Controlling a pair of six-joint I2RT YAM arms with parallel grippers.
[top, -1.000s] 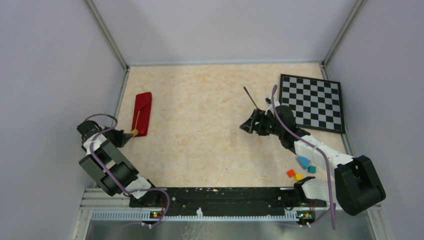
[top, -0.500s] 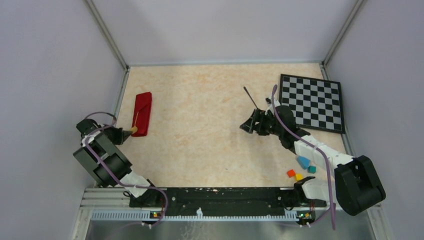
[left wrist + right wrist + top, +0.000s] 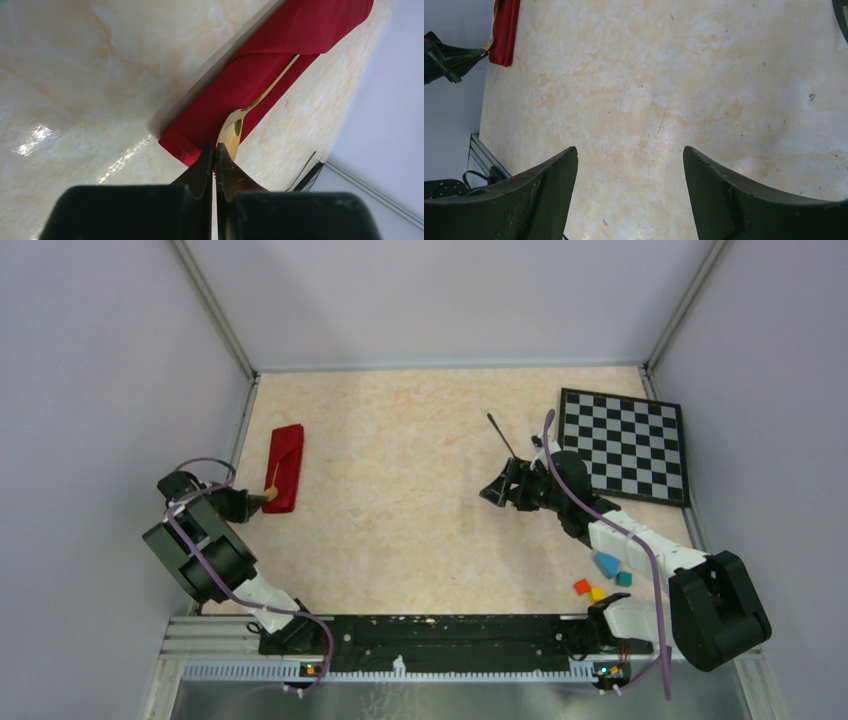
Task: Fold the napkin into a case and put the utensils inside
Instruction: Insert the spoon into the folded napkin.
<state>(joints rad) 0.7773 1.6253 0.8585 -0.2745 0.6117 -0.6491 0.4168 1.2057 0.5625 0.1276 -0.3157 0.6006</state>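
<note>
The napkin lies folded as a narrow red case [image 3: 285, 465] [image 3: 280, 65] at the table's left side. The gold spoon [image 3: 271, 483] [image 3: 235, 127] has its handle tucked under the case's fold, and its bowl sticks out at the near end. My left gripper [image 3: 255, 500] [image 3: 215, 147] is shut, its tips right against the spoon's bowl; no grip on the spoon shows. The dark fork [image 3: 501, 436] lies on the bare table, just beyond my right gripper [image 3: 490, 492] [image 3: 630, 155]. That gripper is open with only tabletop between its fingers.
A black-and-white checkered board [image 3: 625, 445] lies at the back right. Small coloured blocks [image 3: 600, 580] sit beside the right arm's base. The left wall runs close beside the case.
The left arm has swung and its shut gripper has edged toward the case, with the spoon's bowl a little closer in. The right arm has not moved.
</note>
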